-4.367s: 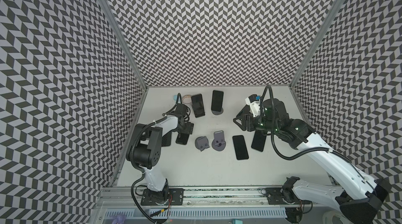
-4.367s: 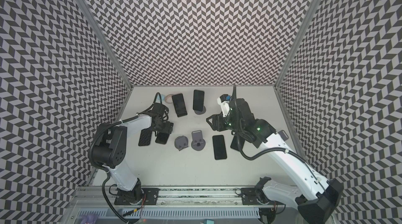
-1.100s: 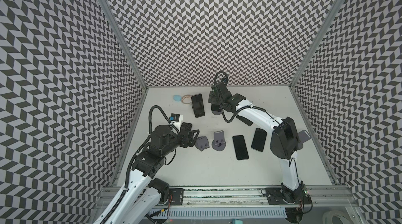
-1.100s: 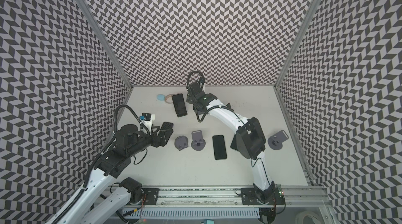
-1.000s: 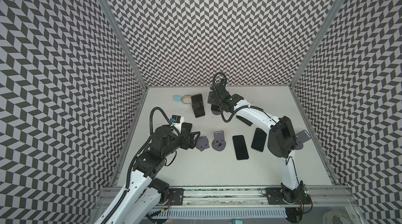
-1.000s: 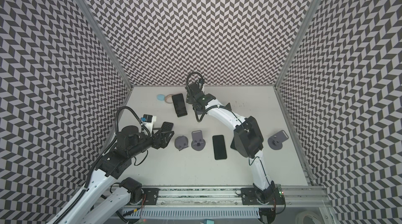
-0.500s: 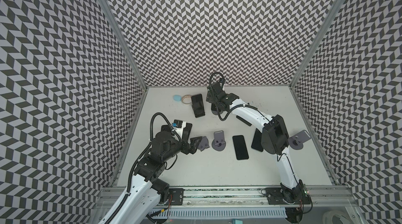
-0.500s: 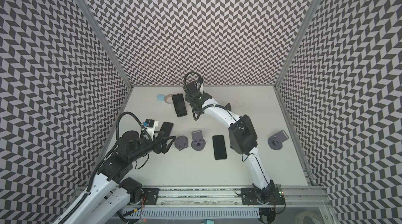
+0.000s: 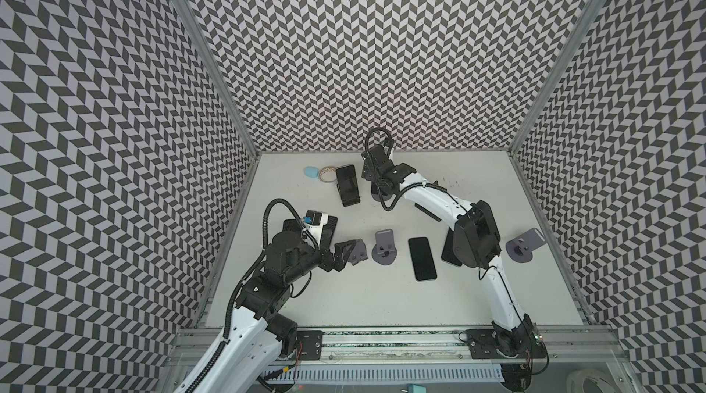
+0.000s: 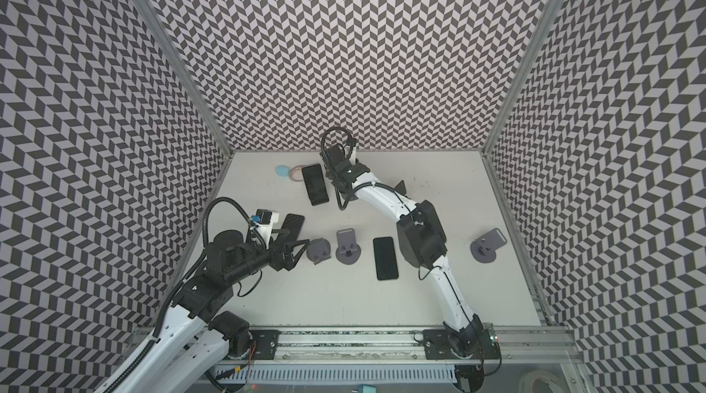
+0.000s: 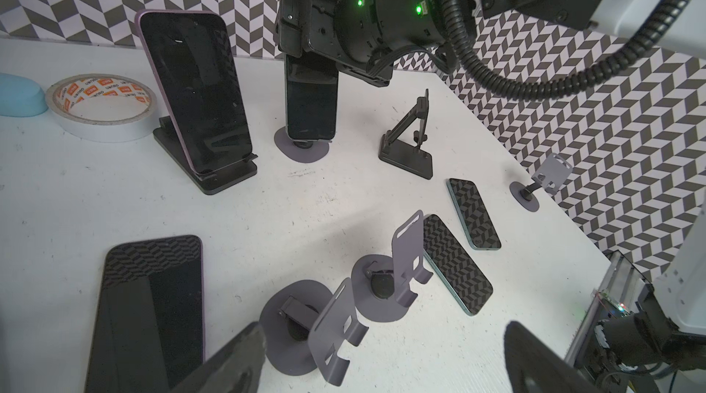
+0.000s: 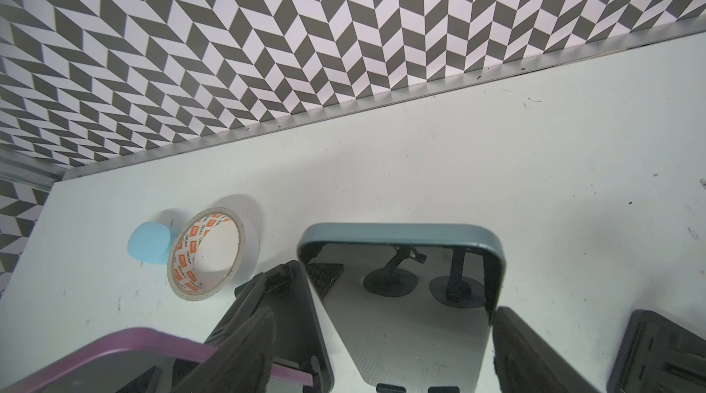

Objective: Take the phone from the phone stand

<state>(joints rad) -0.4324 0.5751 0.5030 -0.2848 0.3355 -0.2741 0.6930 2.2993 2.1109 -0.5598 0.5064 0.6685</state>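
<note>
A teal-edged phone (image 11: 311, 104) stands upright on its round-based grey phone stand (image 11: 301, 148) near the middle of the white table's (image 9: 344, 307) back edge, with the right gripper (image 12: 382, 318) lowered over its top. The gripper's fingers (image 12: 535, 353) flank the phone's two long edges; whether they press on it cannot be told.

Just beside it, toward the left edge, a purple-rimmed phone (image 11: 195, 93) leans on a black stand (image 11: 225, 177). A tape roll (image 11: 101, 104) and a pale blue lump (image 11: 19, 95) lie beyond, near the back left corner. A folding black stand (image 11: 410, 139) sits on the phone's other side.

At mid-table the left gripper (image 9: 344, 255) hovers with its jaws spread wide, just beside an empty grey stand (image 9: 357, 251); a second grey stand (image 9: 384, 248) is next to that. A textured dark phone (image 11: 153, 307) lies flat near the left edge, and two glossy phones (image 11: 454, 269) lie flat right of the grey stands. A third grey stand (image 9: 525, 248) is near the right edge.

The tabletop is matt and flecked with dark scuffs. Chevron-patterned black-and-white walls (image 9: 382, 47) box it on three sides, and a metal rail (image 9: 382, 337) along the front edge carries both arm bases.
</note>
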